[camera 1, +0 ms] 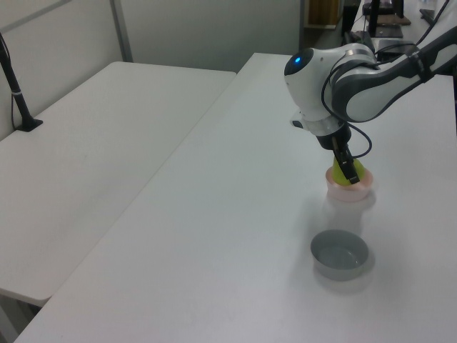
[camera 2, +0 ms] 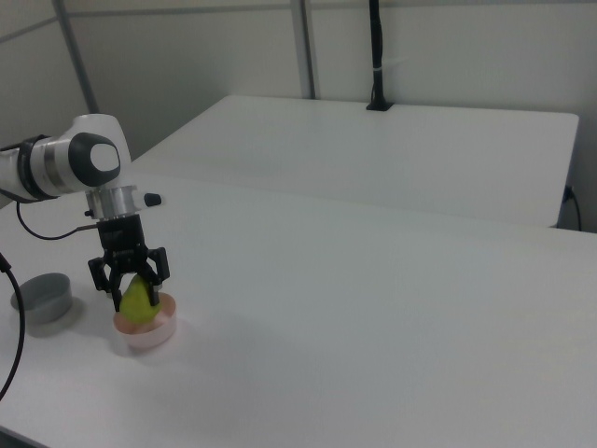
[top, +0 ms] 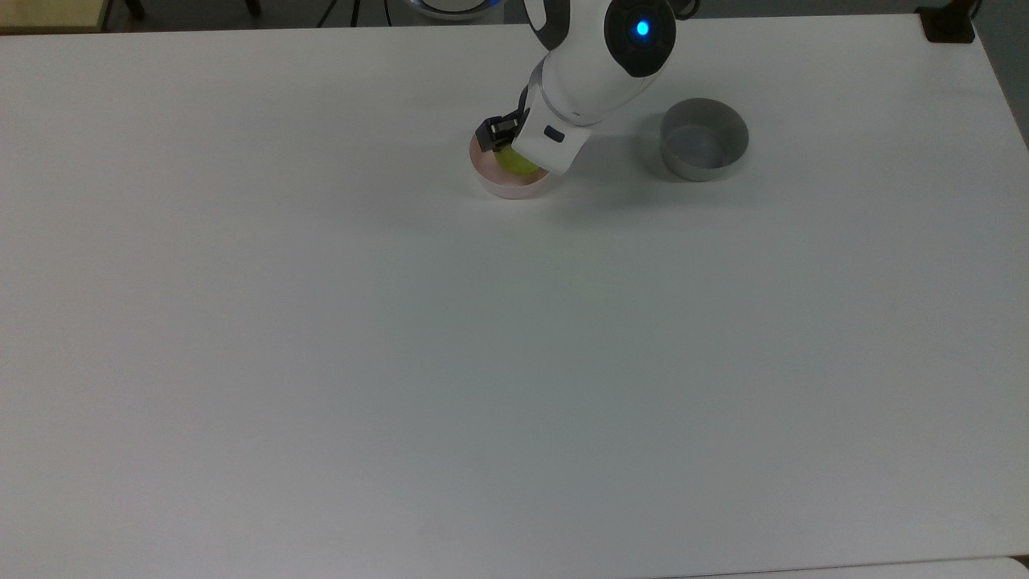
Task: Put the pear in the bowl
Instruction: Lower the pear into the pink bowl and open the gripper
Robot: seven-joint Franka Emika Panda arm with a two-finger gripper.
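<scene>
The yellow-green pear (top: 513, 163) sits low inside the pale pink bowl (top: 500, 188), with my gripper (top: 508, 154) shut on it from above. In the right view the black fingers (camera 2: 116, 291) flank the pear (camera 2: 139, 302), whose bottom is down within the rim of the bowl (camera 2: 145, 340). In the left view the pear (camera 1: 357, 174) shows just above the wall of the bowl (camera 1: 350, 194), and one finger of the gripper (camera 1: 350, 171) crosses in front of it. The arm's white wrist hides part of the bowl in the top view.
A grey bowl (top: 703, 149) of like size stands on the white table (top: 514, 362) to the top view's right of the pink one, also seen as the grey bowl (camera 1: 340, 255) and the grey bowl (camera 2: 42, 303). A second white table (camera 1: 86, 143) adjoins.
</scene>
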